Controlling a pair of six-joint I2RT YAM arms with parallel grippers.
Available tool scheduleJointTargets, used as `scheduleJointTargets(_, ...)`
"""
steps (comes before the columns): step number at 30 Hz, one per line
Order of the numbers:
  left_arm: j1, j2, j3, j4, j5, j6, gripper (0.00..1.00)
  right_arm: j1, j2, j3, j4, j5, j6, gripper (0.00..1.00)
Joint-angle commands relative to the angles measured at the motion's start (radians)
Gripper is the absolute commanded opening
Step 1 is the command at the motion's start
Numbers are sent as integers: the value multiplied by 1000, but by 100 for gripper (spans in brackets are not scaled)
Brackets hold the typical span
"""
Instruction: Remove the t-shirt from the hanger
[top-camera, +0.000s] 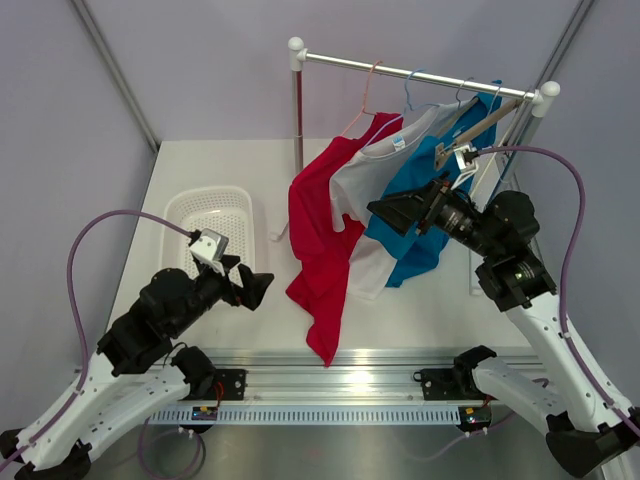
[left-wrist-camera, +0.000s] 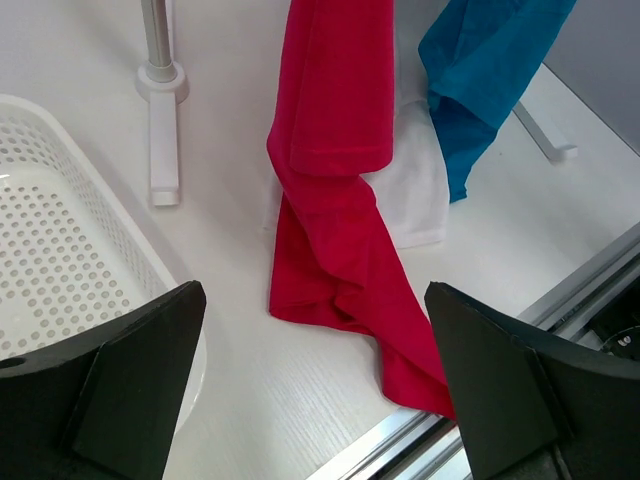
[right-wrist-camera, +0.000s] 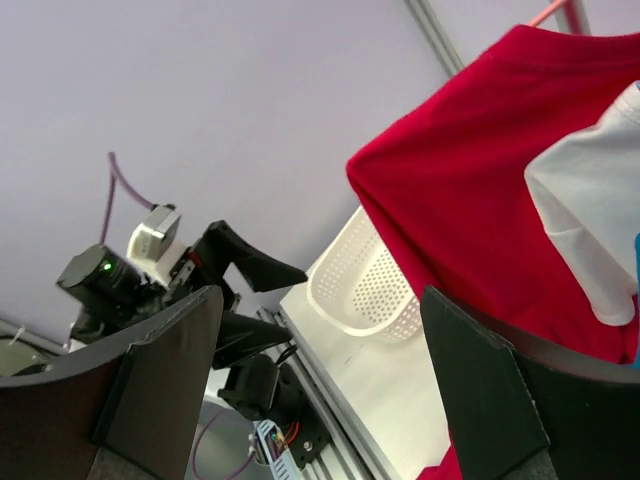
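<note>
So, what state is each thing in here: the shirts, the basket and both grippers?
red t-shirt, hanging from the rail, lower end trailing on the table
white t-shirt, hanging from the rail
blue t-shirt, hanging from the rail
basket, upright, empty
left gripper, open, holding nothing
right gripper, open, close by the shirts, holding nothing

In your left wrist view the red t-shirt (left-wrist-camera: 335, 90) hides most of the white t-shirt (left-wrist-camera: 420, 195); from above, the right gripper (top-camera: 390, 212) covers part of the blue t-shirt (top-camera: 420, 255).
</note>
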Motion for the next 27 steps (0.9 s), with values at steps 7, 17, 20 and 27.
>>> scheduleJointTargets(7, 23, -27, 7, 38, 14, 8, 99, 151, 77, 176, -167, 593, -126, 88)
scheduleJointTargets(17, 52, -71, -4, 40, 52, 5, 99, 406, 364, 591, -371, 1173, -301, 79)
scheduleJointTargets(20, 53, -84, -9, 40, 59, 5, 99, 460, 443, 662, -447, 1354, -331, 74)
scheduleJointTargets(27, 58, -90, -9, 41, 100, 5, 99, 504, 501, 706, -480, 1649, -417, 70)
